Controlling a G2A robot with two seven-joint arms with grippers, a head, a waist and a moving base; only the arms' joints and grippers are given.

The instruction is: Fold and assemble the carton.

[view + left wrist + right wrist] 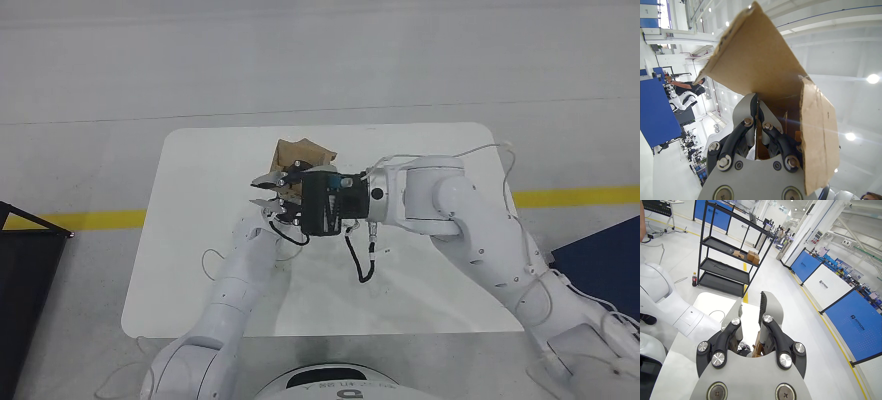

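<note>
One carton (761, 62) of brown corrugated board, partly opened out, is in the grasp of the left gripper (755, 108). The jaws are pressed together on the lower edge of one panel, with the board clamped flat between the black pads (752, 108). This gripper points upward and the carton rises above it. A broad panel slants away overhead, and a second flap (819, 132) with a ragged edge hangs down one side.

Right gripper (751, 307): fingers spread, with a clear gap between the tips through which table and floor show. A strip of cardboard shows low down by the finger bases; whether it touches them cannot be told.

Top view: both arms meet at the carton, the left from the near left and the right from the right side. The carton sits over the far half of the white table (200, 240), near the middle of its far edge. It is not in contact with the table surface.

Beyond the table lies pale floor with a yellow line (100, 218). Farther off stands a black shelf rack (723, 262) carrying several small cardboard boxes (753, 256), with a bottle (694, 279) on the floor at its foot. Blue and white partition panels (829, 287) line the far side.
</note>
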